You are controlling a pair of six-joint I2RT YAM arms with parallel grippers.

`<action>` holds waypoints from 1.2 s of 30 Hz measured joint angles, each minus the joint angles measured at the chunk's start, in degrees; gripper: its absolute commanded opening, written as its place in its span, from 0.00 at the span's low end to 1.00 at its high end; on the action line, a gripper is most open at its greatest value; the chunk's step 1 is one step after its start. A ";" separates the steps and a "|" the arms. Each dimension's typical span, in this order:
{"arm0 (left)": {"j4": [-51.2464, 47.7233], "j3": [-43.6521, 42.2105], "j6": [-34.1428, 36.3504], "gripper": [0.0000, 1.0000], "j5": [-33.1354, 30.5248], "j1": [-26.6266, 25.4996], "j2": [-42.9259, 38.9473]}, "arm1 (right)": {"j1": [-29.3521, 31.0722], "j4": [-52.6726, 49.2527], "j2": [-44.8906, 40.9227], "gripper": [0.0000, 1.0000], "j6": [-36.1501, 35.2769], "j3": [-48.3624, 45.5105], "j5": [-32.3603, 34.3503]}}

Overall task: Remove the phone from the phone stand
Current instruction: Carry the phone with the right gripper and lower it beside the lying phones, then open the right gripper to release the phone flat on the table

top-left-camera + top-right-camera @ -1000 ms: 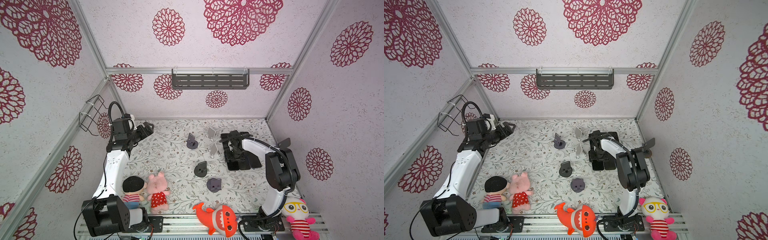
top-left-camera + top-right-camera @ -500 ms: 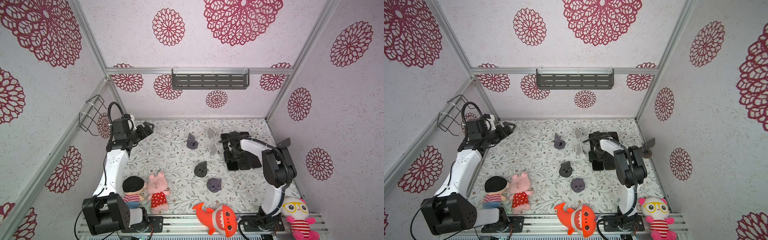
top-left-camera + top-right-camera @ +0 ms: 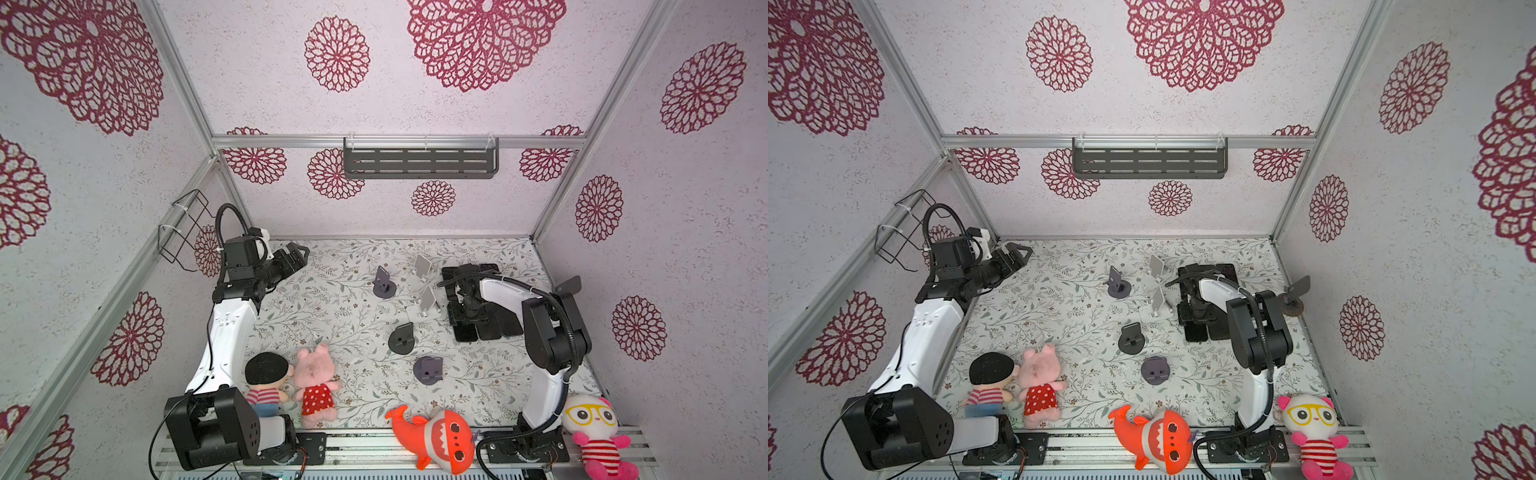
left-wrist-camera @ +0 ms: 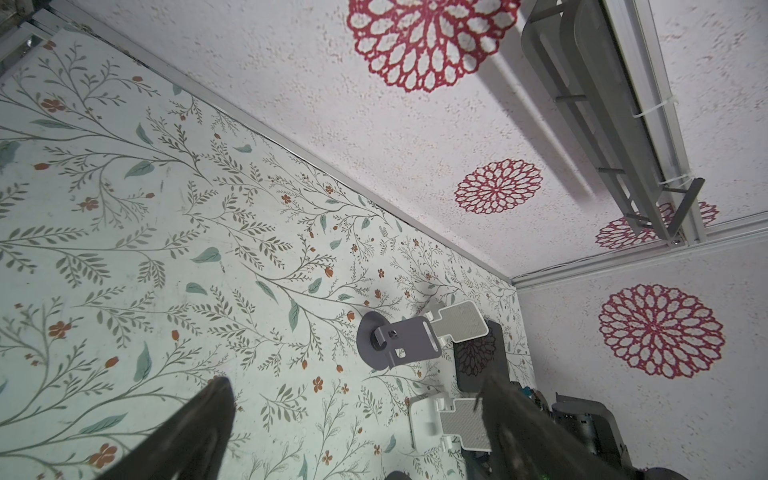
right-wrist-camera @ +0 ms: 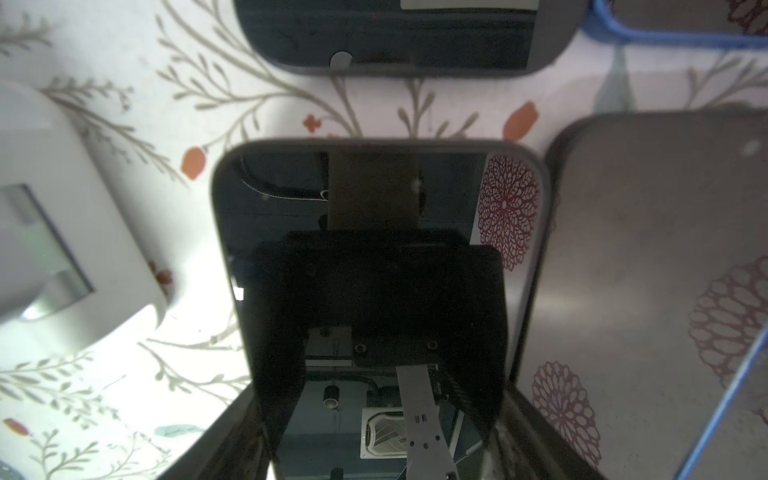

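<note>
The phone (image 5: 374, 199) is a dark slab with a glossy screen, and its long sides sit between the fingers (image 5: 237, 432) of my right gripper (image 5: 380, 390), which is shut on it. In both top views this gripper (image 3: 467, 313) (image 3: 1198, 311) points down over a group of dark phones on the right of the table. The phone is low among them, and I cannot tell whether it rests on the table. The nearest phone stand (image 3: 428, 303) (image 5: 62, 249) is white and holds nothing. My left gripper (image 3: 297, 255) (image 4: 357, 386) hangs open and empty at the far left, well away.
Other phones (image 5: 399, 37) (image 5: 648, 270) lie close around the held one. A second white stand (image 3: 422, 268), a grey stand (image 3: 384, 282) and two dark stands (image 3: 402, 338) (image 3: 428, 370) dot the middle. Plush toys (image 3: 316, 382) (image 3: 436, 436) line the front edge.
The right arm's elbow has swung a little to the left while its gripper stays over the phones. The left arm has not moved.
</note>
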 measured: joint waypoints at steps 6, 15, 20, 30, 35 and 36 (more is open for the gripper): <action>0.35 -0.02 -0.02 0.97 0.33 0.02 0.00 | 0.00 -0.02 0.00 0.79 0.02 0.00 0.02; 0.37 -0.02 -0.15 0.97 0.96 0.15 0.00 | 0.00 -0.42 -0.11 0.87 -0.37 0.00 0.46; 0.39 -0.02 -0.22 0.98 0.96 0.24 0.00 | -0.20 -0.87 -2.82 0.80 -0.33 0.00 -0.09; 0.42 -0.02 -0.33 0.98 1.18 0.63 0.09 | 2.10 1.36 -9.22 0.30 1.57 0.00 -5.95; 0.42 -0.02 -0.28 0.98 1.11 0.70 0.11 | 3.69 3.80 -7.23 0.23 2.73 -0.22 -8.46; 0.42 0.00 -0.28 0.98 1.11 0.72 0.13 | 3.91 4.66 -6.93 0.22 2.80 -0.70 -8.87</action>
